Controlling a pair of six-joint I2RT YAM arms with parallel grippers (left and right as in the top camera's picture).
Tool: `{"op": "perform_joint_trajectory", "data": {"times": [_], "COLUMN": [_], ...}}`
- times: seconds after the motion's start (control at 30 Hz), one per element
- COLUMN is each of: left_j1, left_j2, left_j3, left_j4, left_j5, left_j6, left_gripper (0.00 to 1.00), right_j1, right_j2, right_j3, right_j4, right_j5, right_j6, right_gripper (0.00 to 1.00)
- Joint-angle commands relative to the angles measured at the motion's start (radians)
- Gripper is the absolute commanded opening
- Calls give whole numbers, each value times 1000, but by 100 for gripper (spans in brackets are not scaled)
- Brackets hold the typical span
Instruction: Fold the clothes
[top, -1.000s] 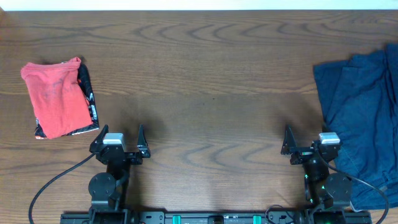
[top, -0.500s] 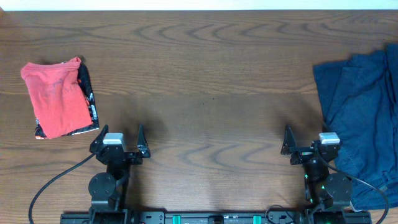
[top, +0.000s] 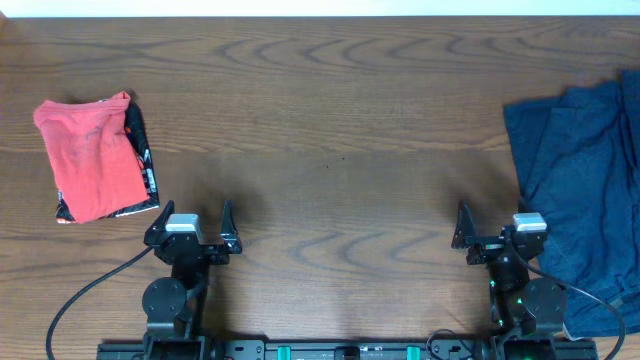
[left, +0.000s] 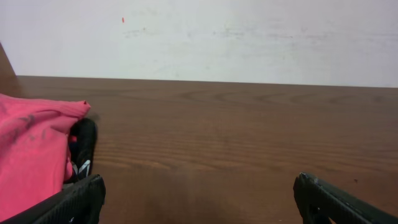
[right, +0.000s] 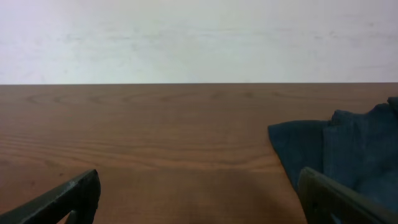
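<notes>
A dark navy denim-like garment (top: 585, 180) lies spread and rumpled at the right edge of the wooden table, partly out of frame; it also shows in the right wrist view (right: 348, 149). My right gripper (top: 490, 225) is open and empty near the front edge, just left of the garment; its fingers frame bare wood in the right wrist view (right: 202, 196). My left gripper (top: 190, 218) is open and empty at the front left; it frames bare wood in the left wrist view (left: 199, 199).
A folded red garment (top: 90, 155) with a black patterned one under it lies at the left, also in the left wrist view (left: 34, 155). Arm bases and cables sit along the front edge. A white wall stands behind the table.
</notes>
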Motion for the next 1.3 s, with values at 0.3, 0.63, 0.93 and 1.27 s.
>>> {"op": "perform_joint_trajectory", "data": {"times": [0.3,0.63,0.93,1.27], "left_j1": [4,4,4,4], "left_j2": [-6,-6,155,698], "left_j3": [-10,18,261,709], "left_j4": [-42,-53,-294,-681], "left_j5": [-1,11,16,36], "left_j6": [14,-63,-69,-58], "left_gripper": [98,98,98,98], "right_j1": [-1,-2,-2,-19], "right_j2": [-2,0,187,846], "right_j3": [-1,10,200,656], "right_j4": [3,58,-98,-478], "right_j5": [5,8,151,215], "right_j6": [-5,21,19,9], "right_gripper": [99,99,99,99]}}
